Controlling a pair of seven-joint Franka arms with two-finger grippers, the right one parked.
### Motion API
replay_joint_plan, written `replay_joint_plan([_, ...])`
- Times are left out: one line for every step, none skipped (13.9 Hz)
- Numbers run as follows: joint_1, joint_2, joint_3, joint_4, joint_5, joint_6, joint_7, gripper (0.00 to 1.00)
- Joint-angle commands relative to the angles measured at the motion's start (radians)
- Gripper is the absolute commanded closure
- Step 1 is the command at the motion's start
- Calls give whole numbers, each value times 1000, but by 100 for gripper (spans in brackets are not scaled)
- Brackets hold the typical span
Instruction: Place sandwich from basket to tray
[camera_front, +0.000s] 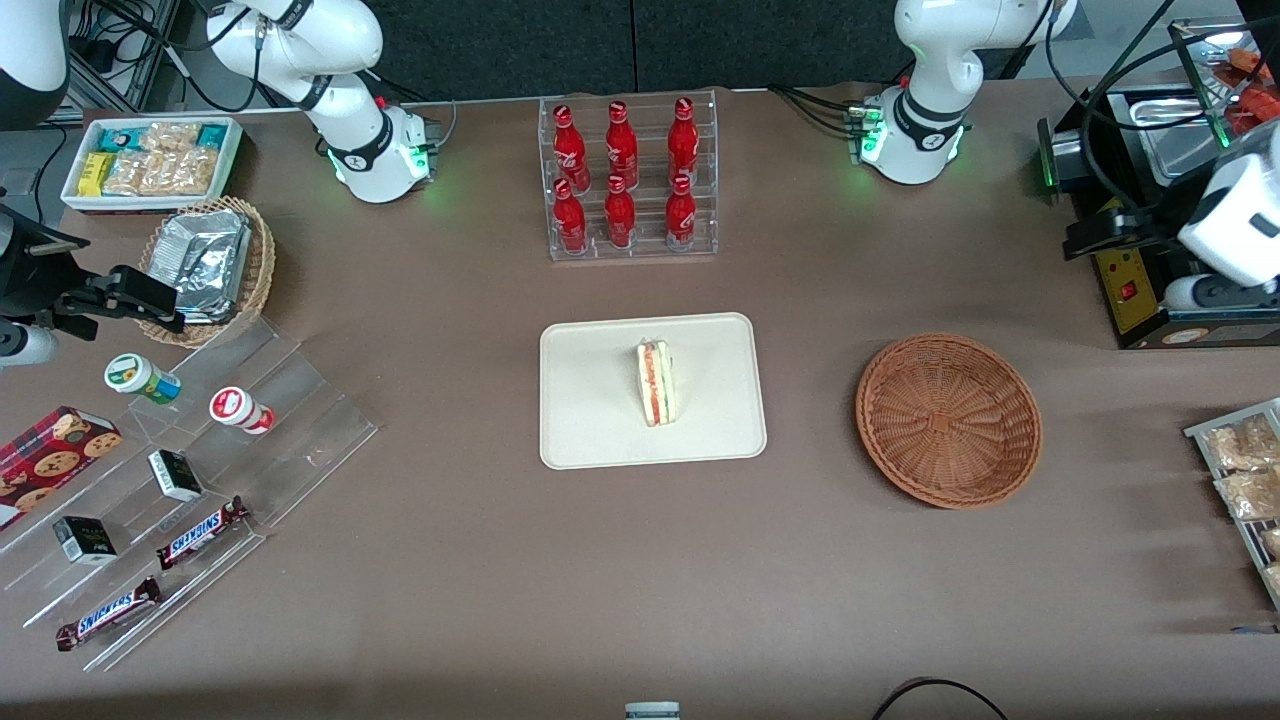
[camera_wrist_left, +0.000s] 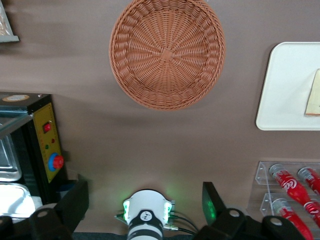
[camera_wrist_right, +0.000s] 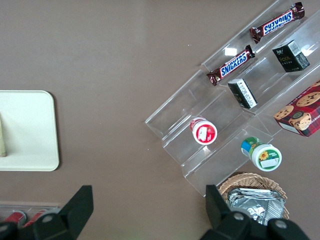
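The sandwich (camera_front: 656, 383) stands on its edge in the middle of the cream tray (camera_front: 590, 420), its orange-red filling facing up. The reddish-brown wicker basket (camera_front: 948, 420) holds nothing and sits beside the tray, toward the working arm's end of the table. My left gripper (camera_front: 1062, 200) is open and holds nothing. It hangs high above the table next to the black oven, well away from the basket and tray. The left wrist view shows the gripper (camera_wrist_left: 144, 194) with its fingers wide apart, the basket (camera_wrist_left: 167, 52), the tray (camera_wrist_left: 285, 90) and an edge of the sandwich (camera_wrist_left: 314, 95).
A clear rack of red bottles (camera_front: 628, 180) stands farther from the front camera than the tray. A black oven (camera_front: 1150, 290) and a rack of snack packets (camera_front: 1240, 470) are at the working arm's end. A tan basket of foil packets (camera_front: 205, 265), a white bin (camera_front: 150, 160) and acrylic steps with snacks (camera_front: 180, 470) are at the parked arm's end.
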Motion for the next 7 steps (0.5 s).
replay_joint_plan([-6, -24, 12, -6, 14, -6, 26, 0])
replay_joint_plan([-6, -24, 14, 3, 11, -6, 32, 0])
replay_joint_plan([-6, -23, 14, 26, 9, -6, 35, 0])
replay_joint_plan([-6, -16, 12, 40, 9, -7, 33, 0])
replay_joint_plan([-6, -13, 9, 48, 8, -6, 41, 0])
replay_joint_plan([-6, -9, 8, 60, 8, -6, 53, 0])
replay_joint_plan([-6, 0, 6, 63, 9, -7, 58, 0])
